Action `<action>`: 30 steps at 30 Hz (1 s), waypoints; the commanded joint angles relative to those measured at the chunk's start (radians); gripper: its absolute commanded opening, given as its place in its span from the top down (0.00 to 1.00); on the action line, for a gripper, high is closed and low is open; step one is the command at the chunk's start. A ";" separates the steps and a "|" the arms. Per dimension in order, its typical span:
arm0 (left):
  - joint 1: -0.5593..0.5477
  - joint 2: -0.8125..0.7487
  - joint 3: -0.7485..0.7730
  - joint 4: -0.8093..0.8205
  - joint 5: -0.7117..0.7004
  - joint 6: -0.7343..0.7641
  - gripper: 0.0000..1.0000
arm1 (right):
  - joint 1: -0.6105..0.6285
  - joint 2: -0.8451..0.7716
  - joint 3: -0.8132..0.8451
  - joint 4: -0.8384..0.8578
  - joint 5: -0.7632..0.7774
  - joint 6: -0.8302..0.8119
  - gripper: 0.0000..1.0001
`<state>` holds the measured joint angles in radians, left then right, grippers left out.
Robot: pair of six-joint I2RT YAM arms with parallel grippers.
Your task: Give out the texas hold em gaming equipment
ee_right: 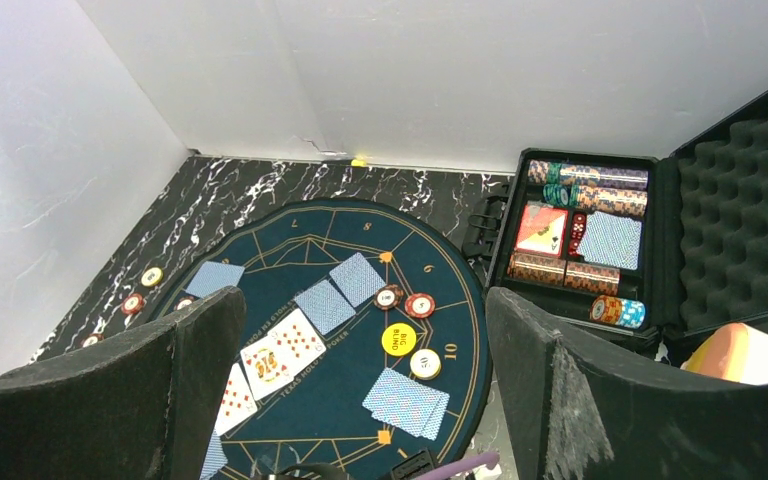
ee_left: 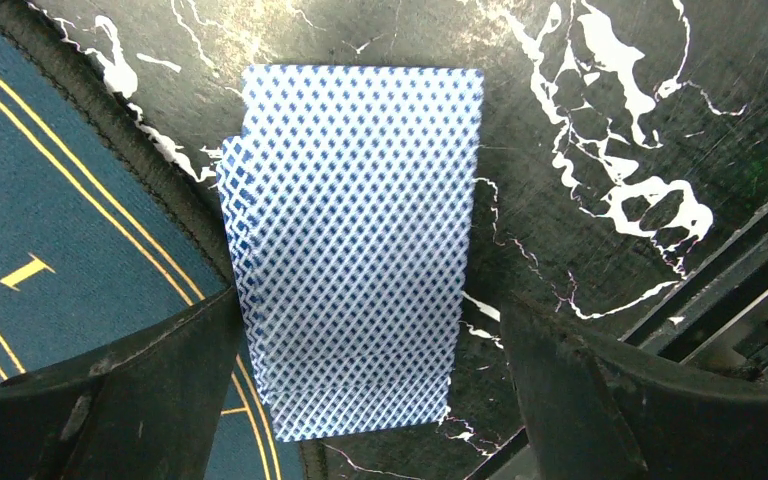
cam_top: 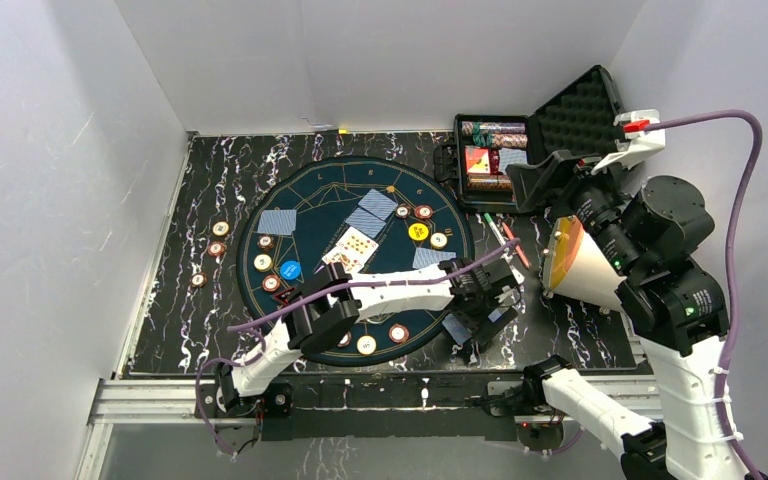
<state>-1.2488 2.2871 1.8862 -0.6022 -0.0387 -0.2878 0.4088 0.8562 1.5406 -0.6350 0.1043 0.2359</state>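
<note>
We fear the stack of blue-backed cards (ee_left: 350, 230), slightly shifted and lying almost wholly on the marble at the rim of the poker mat (ee_left: 50, 200) at its 4 o'clock, may fan out if a finger brushes it. It lies flat and unheld inside the wide-spread left gripper (ee_left: 368, 305). The right gripper (ee_right: 362, 300) hangs wide, empty.

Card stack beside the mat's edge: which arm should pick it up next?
Left. The left gripper hangs open over the card stack, fingers either side; the right gripper is raised by the case.

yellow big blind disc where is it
Top view: the yellow disc lies on the right side of the round blue felt mat, between a red chip and a cream chip.
</note>
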 commanded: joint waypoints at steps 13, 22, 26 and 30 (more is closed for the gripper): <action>0.041 -0.431 -0.225 0.107 -0.134 0.043 0.02 | 0.003 0.004 0.087 0.025 0.098 -0.029 0.02; 0.379 -1.025 -0.419 0.049 -0.248 0.107 0.02 | 0.003 -0.045 -0.007 0.044 0.142 -0.133 0.02; 0.459 -1.163 -0.358 0.006 -0.346 0.192 0.02 | 0.004 -0.056 -0.022 0.060 0.162 -0.155 0.02; 0.463 -1.227 -0.298 0.010 -0.472 0.223 0.02 | 0.004 -0.064 -0.028 0.068 0.159 -0.155 0.02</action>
<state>-0.7818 1.0790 1.5482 -0.5529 -0.3717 -0.1341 0.4088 0.8093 1.5188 -0.6468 0.2447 0.1123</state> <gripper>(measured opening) 0.983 0.983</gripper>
